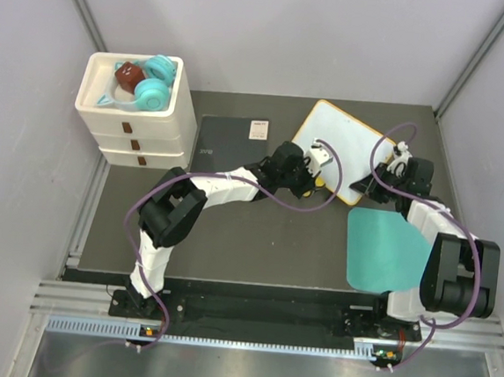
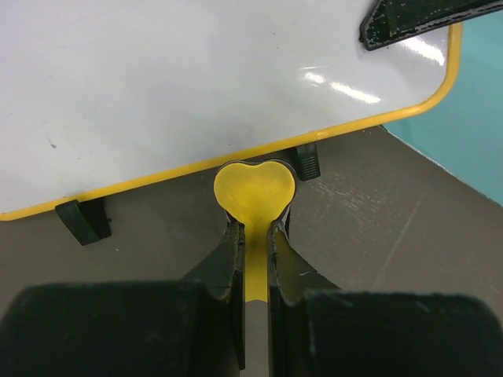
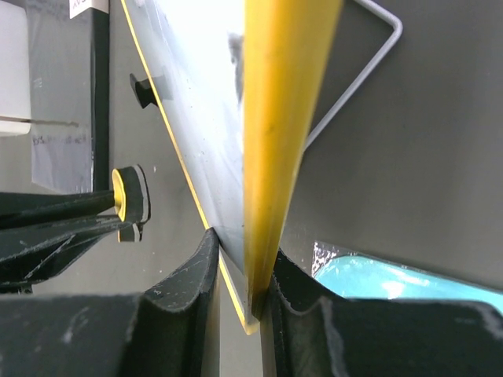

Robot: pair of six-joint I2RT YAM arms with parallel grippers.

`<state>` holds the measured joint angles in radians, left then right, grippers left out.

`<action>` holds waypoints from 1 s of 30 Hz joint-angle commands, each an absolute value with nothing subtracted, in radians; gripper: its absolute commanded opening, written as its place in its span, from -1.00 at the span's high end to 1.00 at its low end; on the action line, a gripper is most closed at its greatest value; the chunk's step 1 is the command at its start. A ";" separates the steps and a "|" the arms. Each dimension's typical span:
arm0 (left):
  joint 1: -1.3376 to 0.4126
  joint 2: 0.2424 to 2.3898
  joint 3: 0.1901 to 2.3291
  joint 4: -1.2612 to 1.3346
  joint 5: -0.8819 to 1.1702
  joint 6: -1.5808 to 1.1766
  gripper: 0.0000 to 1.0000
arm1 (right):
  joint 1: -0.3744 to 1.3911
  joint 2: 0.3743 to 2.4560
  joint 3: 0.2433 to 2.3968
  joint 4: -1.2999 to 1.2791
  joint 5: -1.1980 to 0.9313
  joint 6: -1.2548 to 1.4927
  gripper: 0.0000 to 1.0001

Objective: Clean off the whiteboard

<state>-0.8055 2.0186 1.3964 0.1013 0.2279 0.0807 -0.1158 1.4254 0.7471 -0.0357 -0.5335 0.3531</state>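
The whiteboard (image 1: 344, 144), white with a yellow rim, lies at the back right of the dark table. In the left wrist view its surface (image 2: 196, 78) looks nearly bare, with one faint speck, and stands on small black feet (image 2: 82, 221). My left gripper (image 1: 316, 178) is shut on a yellow heart-shaped eraser (image 2: 255, 192), which sits at the board's near rim. My right gripper (image 1: 368, 188) is shut on the board's near right edge; the yellow rim (image 3: 279, 118) is pinched between its fingers (image 3: 189, 271). The eraser also shows in the right wrist view (image 3: 130, 200).
A teal mat (image 1: 388, 249) lies just in front of the board on the right. A dark grey pad with a white label (image 1: 234, 143) lies left of the board. A white stacked drawer box holding teal headphones (image 1: 141, 99) stands at the back left. Walls close in on both sides.
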 commanded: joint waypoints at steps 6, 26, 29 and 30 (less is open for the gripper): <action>-0.807 1.987 1.378 0.126 0.276 0.081 1.00 | -0.146 1.532 0.801 -0.146 -0.183 0.287 1.00; -0.807 1.954 1.353 0.133 0.307 0.075 1.00 | -0.144 1.560 0.721 -0.161 -0.009 0.275 1.00; -0.807 1.953 1.353 0.129 0.304 0.080 1.00 | -0.140 1.568 0.713 -0.173 -0.005 0.264 0.92; -0.807 1.951 1.353 0.127 0.302 0.081 1.00 | -0.129 1.568 0.712 -0.176 -0.003 0.264 0.91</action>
<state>-0.8062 2.0178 1.3636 0.0978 0.2813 0.0799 -0.1131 1.5143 0.7647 -0.0166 -0.4526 0.3584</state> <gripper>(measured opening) 0.105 0.208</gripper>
